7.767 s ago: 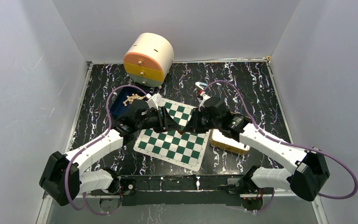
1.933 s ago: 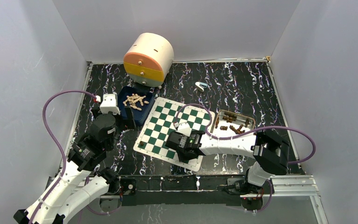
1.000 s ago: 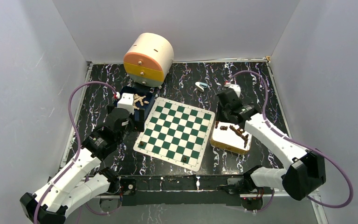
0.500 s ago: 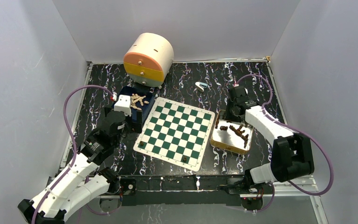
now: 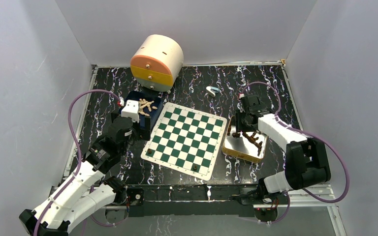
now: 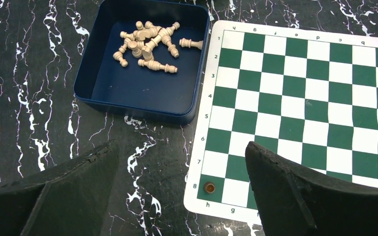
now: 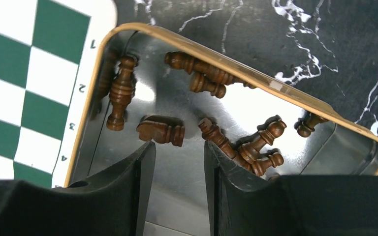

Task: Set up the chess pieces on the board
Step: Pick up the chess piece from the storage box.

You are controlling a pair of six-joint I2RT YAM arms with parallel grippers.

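We find the left fingers (image 6: 74, 191) spread wide, empty, near the blue tray (image 6: 133, 110). The right fingers (image 7: 123, 196) stand narrowly parted, gripping nothing, over dark pieces (image 7: 161, 130) in the tin (image 7: 167, 98).

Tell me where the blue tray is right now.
The blue tray sits on the left in the top view, beside the board's far-left corner and just in front of the round drawer box; pale pieces lie inside.
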